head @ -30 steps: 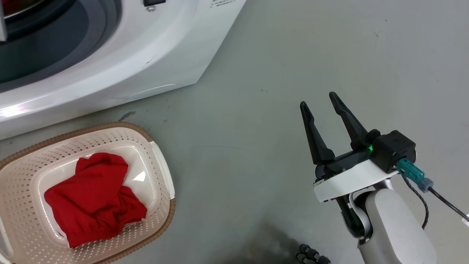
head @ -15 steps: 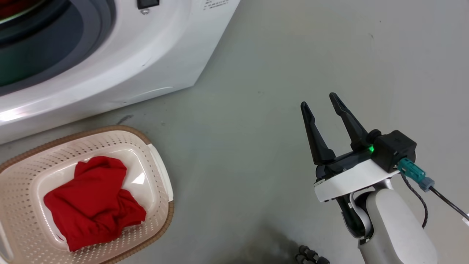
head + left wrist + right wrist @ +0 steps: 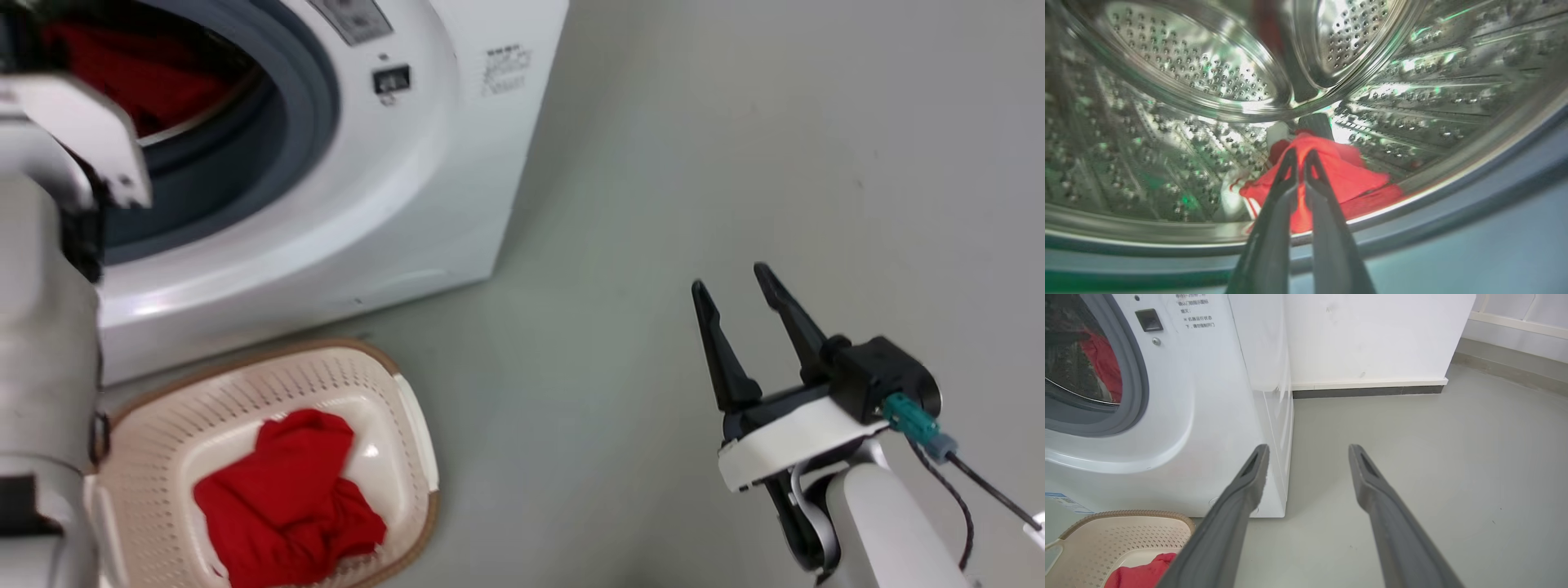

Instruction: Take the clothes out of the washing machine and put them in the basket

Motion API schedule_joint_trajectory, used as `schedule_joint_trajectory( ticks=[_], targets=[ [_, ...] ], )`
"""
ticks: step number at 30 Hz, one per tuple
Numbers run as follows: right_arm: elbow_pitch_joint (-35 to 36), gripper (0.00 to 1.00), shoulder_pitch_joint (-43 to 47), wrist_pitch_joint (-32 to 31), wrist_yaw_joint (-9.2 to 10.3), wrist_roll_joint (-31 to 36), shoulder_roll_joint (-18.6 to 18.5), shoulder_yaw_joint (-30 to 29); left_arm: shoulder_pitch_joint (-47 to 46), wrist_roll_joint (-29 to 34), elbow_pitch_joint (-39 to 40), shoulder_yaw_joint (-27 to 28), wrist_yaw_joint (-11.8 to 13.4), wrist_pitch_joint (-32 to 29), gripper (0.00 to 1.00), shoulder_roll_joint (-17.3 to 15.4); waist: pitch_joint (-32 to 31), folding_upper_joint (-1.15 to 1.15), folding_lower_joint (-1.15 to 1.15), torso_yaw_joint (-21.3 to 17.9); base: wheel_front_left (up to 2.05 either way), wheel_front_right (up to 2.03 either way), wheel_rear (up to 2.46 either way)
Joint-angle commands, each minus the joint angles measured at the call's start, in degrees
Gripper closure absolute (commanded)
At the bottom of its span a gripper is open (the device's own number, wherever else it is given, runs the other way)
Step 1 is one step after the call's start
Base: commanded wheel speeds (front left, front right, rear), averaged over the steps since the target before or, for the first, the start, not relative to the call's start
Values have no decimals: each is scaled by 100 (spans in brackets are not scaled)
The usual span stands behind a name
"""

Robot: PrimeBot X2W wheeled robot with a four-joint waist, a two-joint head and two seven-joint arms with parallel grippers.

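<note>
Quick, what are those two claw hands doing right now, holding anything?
Left gripper: closed on the red garment inside the drum.
Right gripper: open, empty.

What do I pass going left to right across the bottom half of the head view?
Pale left forearm → basket, red clothes inside it → bare grey floor → right claw, open.

The floor point(image 3: 653, 163) is smooth grey-green and lies under soft, even light, with a few small dark specks point(image 3: 1493, 522) on it. Behind stands a plain white wall point(image 3: 1372, 335), with a cream strip over a dark skirting point(image 3: 1367, 392) at its foot. Farther off, a second wall point(image 3: 1515, 306) carries a beige ledge point(image 3: 1519, 326).
</note>
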State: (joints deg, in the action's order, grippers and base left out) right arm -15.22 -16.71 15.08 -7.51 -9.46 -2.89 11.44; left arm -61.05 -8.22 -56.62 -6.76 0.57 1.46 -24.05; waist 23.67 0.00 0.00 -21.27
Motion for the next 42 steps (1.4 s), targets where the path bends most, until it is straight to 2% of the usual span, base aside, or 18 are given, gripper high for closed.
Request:
schedule_joint_trajectory(
  ticks=[1, 10, 19, 28, 37, 42],
  targets=[
    [-21, 0, 126, 11, 4, 40, 3, -37, 207, -55, 43, 23, 22, 198, 100, 74, -453, 0, 0, 285, 0, 0, 0],
    [-122, 0, 516, -5, 4, 261, 2, -240, 1050, -386, 291, 122, 78, 1105, 100, 624, -1145, 0, 0, 696, 0, 0, 0],
    [24, 0, 734, -146, 4, 362, 2, -373, 1696, -628, 1116, 233, -22, 1346, 100, 848, -1438, 0, 0, 912, 0, 0, 0],
    [189, 0, 931, -232, 4, 379, 2, -507, 2543, -708, 2924, 266, 18, 1384, 100, 1048, -1567, 0, 0, 1149, 0, 0, 0],
    [270, 0, 1040, -294, 4, 352, 3, -544, 3624, -609, 5406, 175, 314, 1240, 100, 1136, -1639, 0, 0, 1389, 0, 0, 0],
    [298, 0, 997, -307, 4, 356, 2, -494, 4342, -572, 6352, 66, 467, 991, 100, 1172, -1639, 0, 0, 1416, 0, 0, 0]
  ],
)
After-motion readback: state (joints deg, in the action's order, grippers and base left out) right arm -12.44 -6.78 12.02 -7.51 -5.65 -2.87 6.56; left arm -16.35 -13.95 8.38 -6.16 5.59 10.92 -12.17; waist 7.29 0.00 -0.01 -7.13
